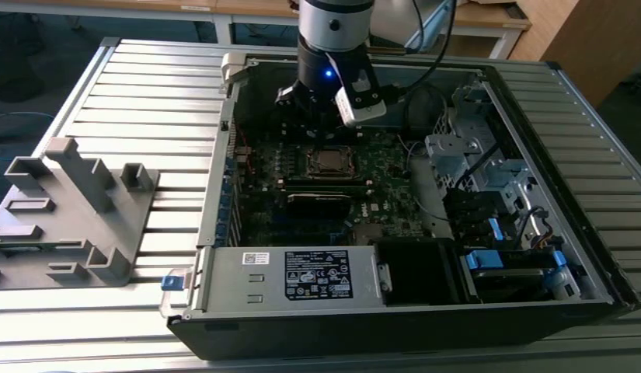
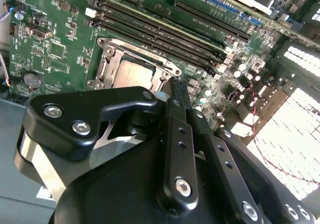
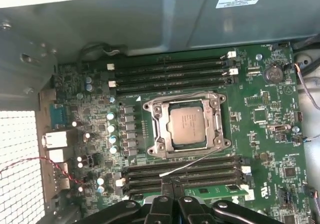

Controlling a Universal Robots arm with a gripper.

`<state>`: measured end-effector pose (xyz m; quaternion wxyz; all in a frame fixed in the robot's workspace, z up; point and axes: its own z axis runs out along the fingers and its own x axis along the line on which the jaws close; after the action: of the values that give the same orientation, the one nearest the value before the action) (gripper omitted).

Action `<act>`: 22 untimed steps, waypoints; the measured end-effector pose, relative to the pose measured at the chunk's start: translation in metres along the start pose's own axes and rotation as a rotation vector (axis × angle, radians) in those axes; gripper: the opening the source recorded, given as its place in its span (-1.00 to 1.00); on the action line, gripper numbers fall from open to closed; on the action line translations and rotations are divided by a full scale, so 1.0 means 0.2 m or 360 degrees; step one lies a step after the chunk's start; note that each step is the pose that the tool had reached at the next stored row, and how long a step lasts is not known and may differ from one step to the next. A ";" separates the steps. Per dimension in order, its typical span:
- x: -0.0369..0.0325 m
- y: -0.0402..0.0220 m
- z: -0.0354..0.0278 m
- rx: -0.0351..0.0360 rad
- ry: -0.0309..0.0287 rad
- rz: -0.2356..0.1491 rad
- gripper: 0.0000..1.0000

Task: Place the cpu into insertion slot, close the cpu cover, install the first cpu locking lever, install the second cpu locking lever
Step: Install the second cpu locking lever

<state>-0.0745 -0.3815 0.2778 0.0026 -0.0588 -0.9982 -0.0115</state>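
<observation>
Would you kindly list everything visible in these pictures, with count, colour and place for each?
cpu: one, silver-tan, seated in the socket on the motherboard.
cpu cover: one, silver frame, lying closed around the cpu.
locking lever: one seen clearly, thin silver wire, sticking out from the socket over the memory slots.
motherboard: one, green, on the floor of the case.
computer case: one, black and grey, lying open on the table.
power supply: one, grey with a black label, at the case's near edge.
fixture: one, grey, at the exterior view's left.
table: one, grey, slatted.
gripper: one, black, above the board beside the socket, fingers together.
</observation>
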 end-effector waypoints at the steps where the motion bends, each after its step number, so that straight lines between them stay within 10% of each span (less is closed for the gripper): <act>1: -0.002 0.000 0.002 0.0000 0.00000 -0.0003 -0.80; 22: -0.039 0.002 0.147 0.0007 0.00107 -0.0096 -0.80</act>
<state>-0.0669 -0.3813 0.2483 0.0058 -0.0285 -0.9995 -0.0096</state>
